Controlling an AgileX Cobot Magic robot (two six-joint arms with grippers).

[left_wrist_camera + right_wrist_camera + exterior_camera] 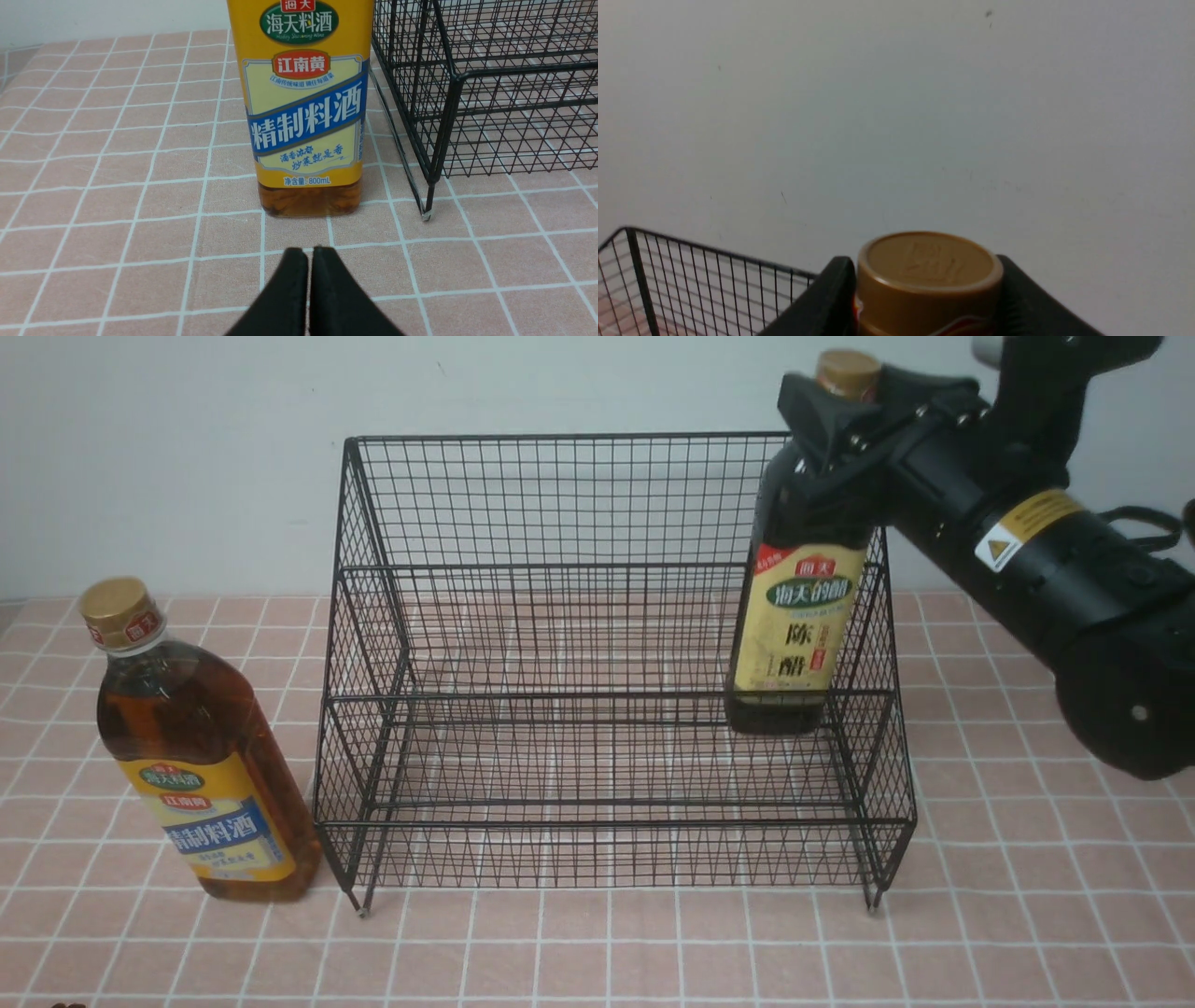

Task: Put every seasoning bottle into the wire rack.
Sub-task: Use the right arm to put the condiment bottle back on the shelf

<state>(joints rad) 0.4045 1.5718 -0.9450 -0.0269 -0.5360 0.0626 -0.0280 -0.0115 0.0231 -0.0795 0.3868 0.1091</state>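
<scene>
Two gold-capped, clear plastic seasoning bottles are seen with a wide, stepped rack of black wire mesh (579,810), its thin rods crossed into small rectangles, its sides sloped and its short feet set on a tabletop of pinkish tiles with pale, slightly wavy lines (597,952). Behind it, a smooth whitish wall (579,383) is marked by small dark specks.

The slimmer bottle of near-black liquid (794,616) is gripped at its neck, just under the cap, by the black right gripper (845,434), whose jaws are parted only by the neck's width. It is held slightly tilted at the rack's right end, its base overlapped by a front rod in the front view; whether the mesh is touched cannot be told. Its pale-yellow label is printed with a green oval reading 海天的醋, a red 海天 mark and, below, 陈醋.

The broader bottle of amber liquid (205,756) is stood on the tiles, just outside the rack's left side. Its glossy yellow-and-blue label is lettered 海天料酒, 江南黄, 精制料酒 and 800mL. The left gripper (310,254) is closed, with nothing held between its dark fingertips.
</scene>
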